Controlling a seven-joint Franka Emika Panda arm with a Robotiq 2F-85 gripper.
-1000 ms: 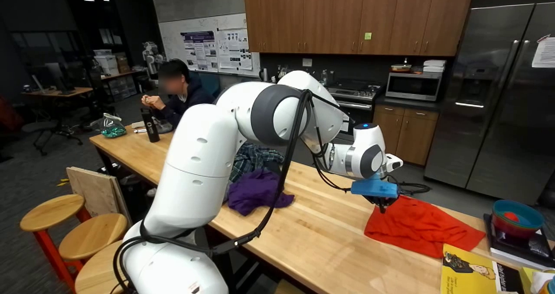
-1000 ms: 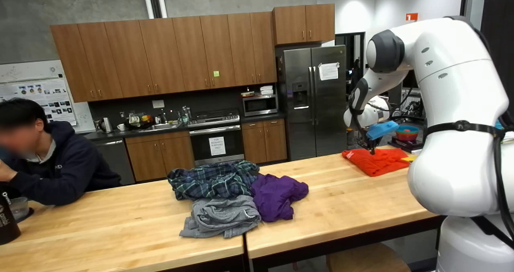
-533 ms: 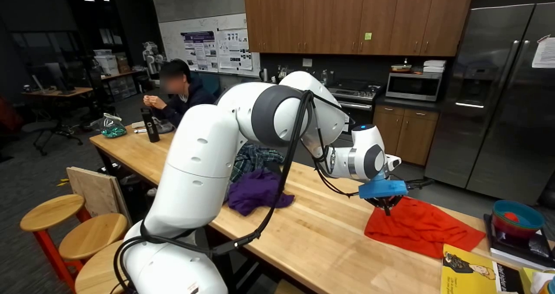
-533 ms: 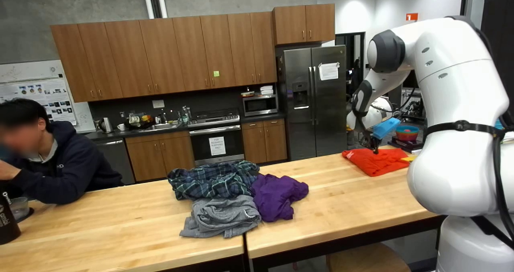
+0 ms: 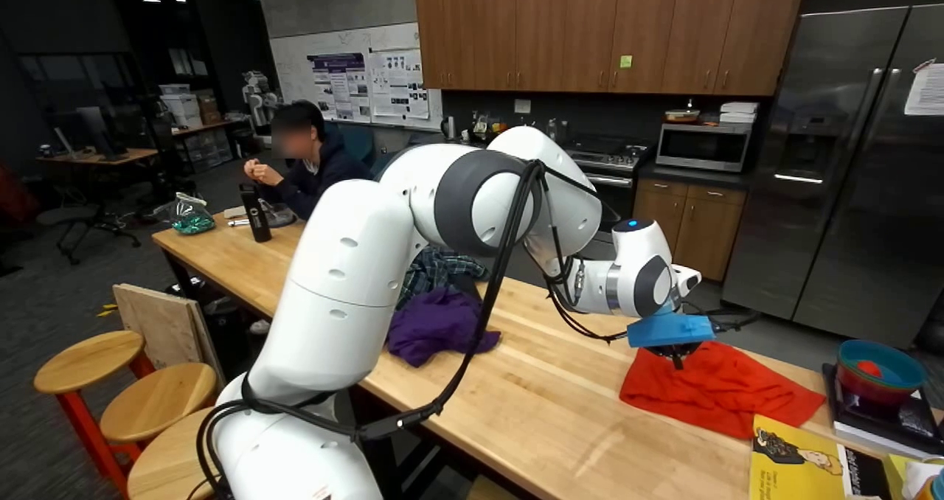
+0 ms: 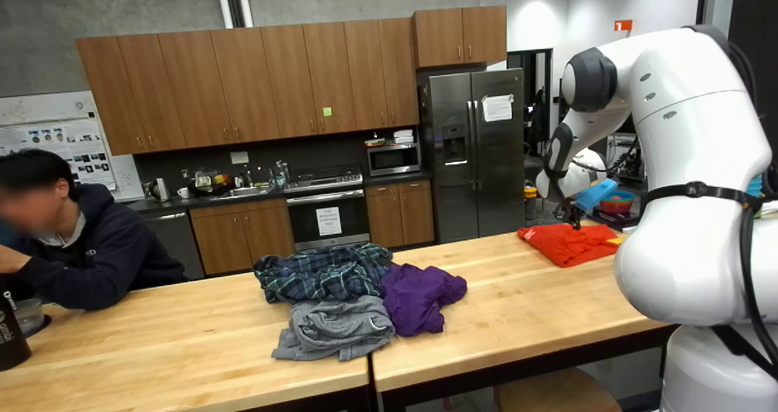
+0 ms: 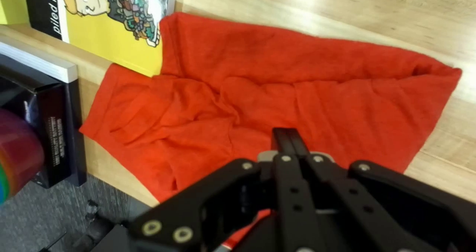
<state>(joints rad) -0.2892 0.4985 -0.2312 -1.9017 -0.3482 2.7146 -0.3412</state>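
A red cloth (image 7: pixel 238 103) lies spread and wrinkled on the wooden table, visible in both exterior views as well. Over it is my gripper (image 7: pixel 285 131), its two black fingers pressed together with nothing between them. In an exterior view the gripper (image 5: pixel 678 363) points down above the left part of the red cloth (image 5: pixel 737 393). Whether the fingertips touch the fabric, I cannot tell. In the wrist view the gripper's body hides the lower part of the cloth. A yellow book (image 7: pixel 108 47) overlaps one edge of it.
Nested colored bowls (image 5: pixel 877 382) sit on dark boxes at the table's end, close to the cloth. Purple (image 6: pixel 419 296), plaid (image 6: pixel 322 272) and grey (image 6: pixel 343 330) garments lie piled further along the table (image 6: pixel 504 284). A person (image 6: pixel 79 236) sits at the far end near a black bottle (image 5: pixel 255 212).
My gripper has shifted to the right in both exterior views, over the red cloth, and the arm has followed. It stays shut, and the cloth keeps its place.
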